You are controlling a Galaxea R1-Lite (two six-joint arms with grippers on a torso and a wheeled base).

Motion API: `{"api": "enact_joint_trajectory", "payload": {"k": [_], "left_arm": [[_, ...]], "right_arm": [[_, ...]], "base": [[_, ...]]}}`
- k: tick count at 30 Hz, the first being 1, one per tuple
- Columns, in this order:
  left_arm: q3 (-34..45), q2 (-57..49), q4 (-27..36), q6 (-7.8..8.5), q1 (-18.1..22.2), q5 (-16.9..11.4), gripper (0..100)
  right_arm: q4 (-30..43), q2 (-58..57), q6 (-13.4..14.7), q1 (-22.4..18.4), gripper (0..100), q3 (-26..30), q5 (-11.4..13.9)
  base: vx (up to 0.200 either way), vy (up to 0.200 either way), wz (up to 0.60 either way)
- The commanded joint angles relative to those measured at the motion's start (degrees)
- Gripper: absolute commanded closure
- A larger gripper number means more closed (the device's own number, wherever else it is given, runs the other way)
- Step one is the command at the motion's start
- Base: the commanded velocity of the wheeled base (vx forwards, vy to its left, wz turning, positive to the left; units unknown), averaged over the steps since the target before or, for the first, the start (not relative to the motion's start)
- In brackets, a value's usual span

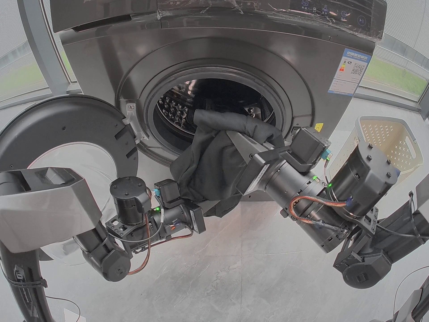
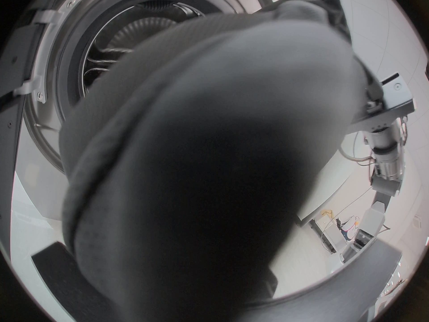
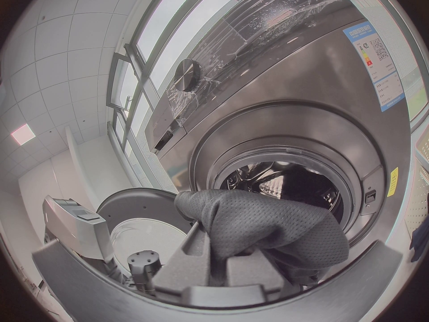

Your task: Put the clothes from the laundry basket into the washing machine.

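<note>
The soft, light black garment droops from the right claw, clenched on a bunched fold; I cannot tell the left claw's grip.

Right arm extended, right claw clamping garment, left arm bent low

In the head view, the cloth buries the front of the left gripper at centre. At right, the right arm cuts off the lower part of the basket. In the left wrist view the cloth is a close blur that hides most of the drum, upper left. In the right wrist view, bottom centre, cloth covers the tips of the right gripper.
</note>
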Motion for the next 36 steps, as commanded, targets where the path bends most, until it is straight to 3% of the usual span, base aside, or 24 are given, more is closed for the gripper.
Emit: {"api": "enact_joint_trajectory", "payload": {"k": [1,7,19,20,25,29,36], "left_arm": [[5.4,-6.0,-1.9,0.07,-1.5,0.1,100],[11.5,-11.8,-3.6,0.42,-3.1,0.9,100],[13.6,-15.6,-5.4,0.78,-4.6,2.7,100],[13.6,-16.0,-5.5,0.78,-4.7,2.7,100],[15.0,-19.2,-5.4,0.86,-5.3,3.0,100],[13.8,-22.2,-5.4,3.06,-4.1,6.2,100],[11.3,-23.7,-5.3,2.97,-3.1,6.7,100]], "right_arm": [[0.1,0.5,0.1,-0.5,100,0.1,0.0],[0.5,1.2,0.0,-1.4,100,0.5,0.1],[0.0,1.9,-0.1,-1.3,100,2.4,0.7],[0.0,1.9,0.0,-1.3,0,2.4,0.8],[0.1,2.3,1.6,-1.2,0,3.5,1.0],[0.0,2.2,1.6,-1.4,0,7.0,1.0],[0.0,0.3,1.5,-1.9,0,10.9,0.7]], "base": [[0.0,0.0,0.0],[0.0,0.0,0.0],[0.0,0.0,0.0],[0.0,0.0,0.0],[0.0,0.0,0.0],[0.0,0.0,0.0],[0.0,0.0,0.0]]}}
